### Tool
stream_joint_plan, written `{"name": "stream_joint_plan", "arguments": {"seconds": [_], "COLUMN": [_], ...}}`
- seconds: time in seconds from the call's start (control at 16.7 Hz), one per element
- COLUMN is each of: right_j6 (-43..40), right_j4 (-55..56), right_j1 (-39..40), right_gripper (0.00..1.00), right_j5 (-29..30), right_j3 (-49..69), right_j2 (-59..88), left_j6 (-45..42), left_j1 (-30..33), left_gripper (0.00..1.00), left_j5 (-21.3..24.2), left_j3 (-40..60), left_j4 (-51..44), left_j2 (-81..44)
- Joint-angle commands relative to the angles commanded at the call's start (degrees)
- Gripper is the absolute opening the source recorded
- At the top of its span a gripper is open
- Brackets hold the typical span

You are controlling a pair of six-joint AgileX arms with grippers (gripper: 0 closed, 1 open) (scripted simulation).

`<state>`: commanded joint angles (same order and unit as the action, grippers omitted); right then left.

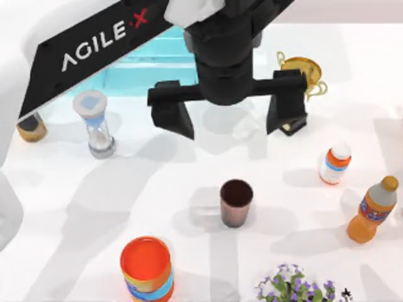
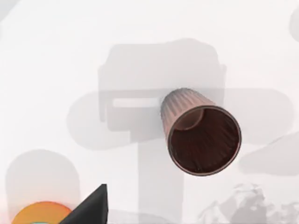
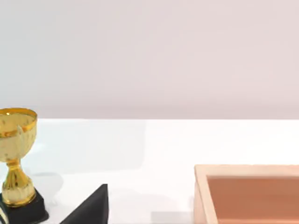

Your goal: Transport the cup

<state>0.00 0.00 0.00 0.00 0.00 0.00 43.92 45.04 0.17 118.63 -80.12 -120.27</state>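
The cup stands upright in the middle of the table, ribbed pinkish-brown outside and dark brown inside. My left gripper hangs high above the table, a little behind the cup, open wide with nothing between its black fingers. The left wrist view looks down into the cup, and one fingertip shows at the edge. In the right wrist view one finger of my right gripper stands far off to the side, low over the table; it is open and holds nothing.
Behind the cup are an hourglass, a light blue tray and a gold trophy. Two bottles stand at the right. An orange cylinder and flowers sit in front. A pinkish box lies near my right gripper.
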Motion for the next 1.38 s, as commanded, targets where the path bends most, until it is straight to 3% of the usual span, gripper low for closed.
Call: {"name": "stream_joint_plan", "arguments": {"seconds": [0.3,0.72,1.38], "right_j6": [0.0,0.0,0.0], "right_j4": [0.0,0.0,0.0], "right_j1": [0.0,0.0,0.0], "right_gripper": [1.0,1.0,1.0], "right_j5": [0.0,0.0,0.0], "right_j3": [0.0,0.0,0.0], "right_j2": [0.0,0.0,0.0], "left_j6": [4.18,4.39,4.33], "left_j1": [4.77,4.86,4.97], "left_gripper": [1.0,1.0,1.0], "left_j5": [0.12,0.14,0.13], "left_j3": [12.19,12.77,-10.08], "left_j4": [-7.96,-8.23,14.2], "left_j2": [-11.98,-12.77,-12.38]}}
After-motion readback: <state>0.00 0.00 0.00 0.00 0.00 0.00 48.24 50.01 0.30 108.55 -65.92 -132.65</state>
